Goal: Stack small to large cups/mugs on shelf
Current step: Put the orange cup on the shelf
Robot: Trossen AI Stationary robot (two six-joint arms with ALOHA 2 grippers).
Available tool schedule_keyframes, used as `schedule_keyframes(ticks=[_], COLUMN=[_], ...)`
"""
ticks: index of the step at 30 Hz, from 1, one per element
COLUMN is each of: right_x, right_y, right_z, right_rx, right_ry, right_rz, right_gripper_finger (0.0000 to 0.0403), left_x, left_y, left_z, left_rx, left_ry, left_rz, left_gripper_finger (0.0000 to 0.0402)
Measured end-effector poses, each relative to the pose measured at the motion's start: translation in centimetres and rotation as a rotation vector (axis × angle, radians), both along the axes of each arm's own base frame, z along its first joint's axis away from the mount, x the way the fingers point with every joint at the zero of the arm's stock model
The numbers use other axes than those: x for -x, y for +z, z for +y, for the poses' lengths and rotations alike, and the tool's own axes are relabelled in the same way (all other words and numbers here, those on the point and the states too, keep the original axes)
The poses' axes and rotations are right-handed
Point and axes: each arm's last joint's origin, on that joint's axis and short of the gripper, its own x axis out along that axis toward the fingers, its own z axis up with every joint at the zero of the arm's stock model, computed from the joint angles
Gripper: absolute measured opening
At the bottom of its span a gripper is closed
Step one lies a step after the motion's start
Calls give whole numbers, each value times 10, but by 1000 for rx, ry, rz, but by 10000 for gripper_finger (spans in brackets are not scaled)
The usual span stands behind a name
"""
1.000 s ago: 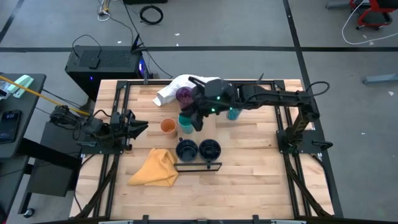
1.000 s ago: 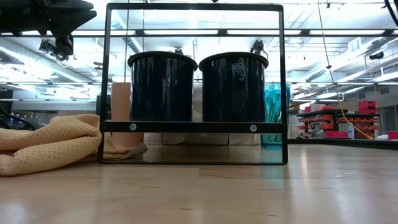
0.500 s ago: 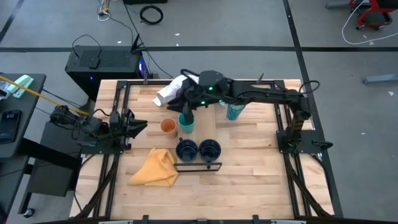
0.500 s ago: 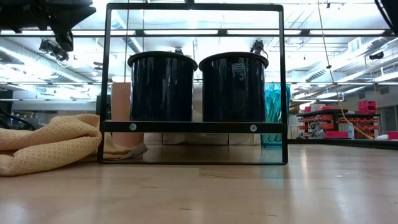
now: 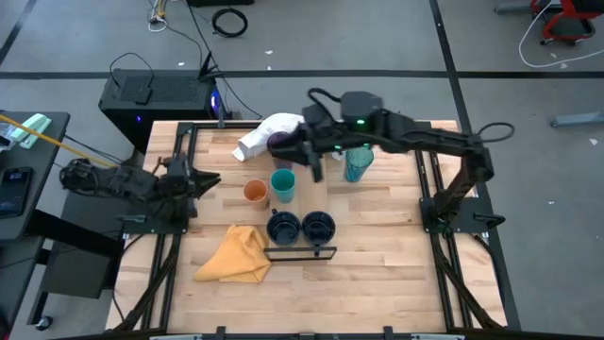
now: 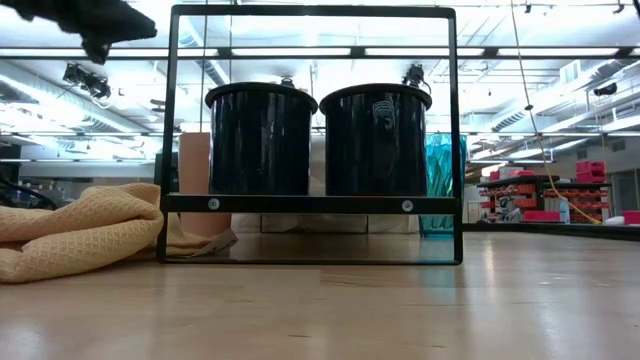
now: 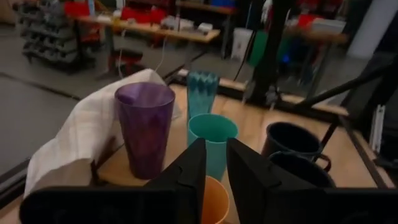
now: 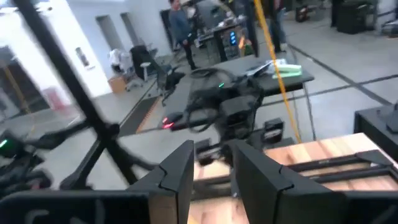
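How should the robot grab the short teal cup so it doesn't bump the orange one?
Probably by the rim, coming down from above. The short teal cup stands upright with its mouth open, so one finger could go inside and one outside. The orange cup sits close on one side, so pinch the wall on the far side from it. The right gripper is nearest.

Navy mugs; purple tumbler; teal cup; orange cup
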Motion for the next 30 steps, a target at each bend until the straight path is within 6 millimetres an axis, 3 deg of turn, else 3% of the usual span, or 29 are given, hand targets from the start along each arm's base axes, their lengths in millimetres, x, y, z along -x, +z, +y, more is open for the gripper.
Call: schedule_keyframes(ticks=[7,13,18,24,30], right_x=[56,89,104,111,111], right_y=[21,30,31,25,20], right_z=[26,49,67,82,84], right_rx=[64,98,126,164,184], right_ry=[-29,-73,-77,-74,-74], right_rz=[99,142,166,233,279], right_gripper_finger=[119,119,119,119,119], left_x=[-44,-89,-111,-122,-140], left_y=[22,22,22,34,35], left_z=[4,29,61,94,108], left_rx=[20,103,242,306,381], left_ry=[31,19,-45,-19,-58], left_rz=[197,449,592,761,926], left_gripper_finger=[91,119,155,195,217])
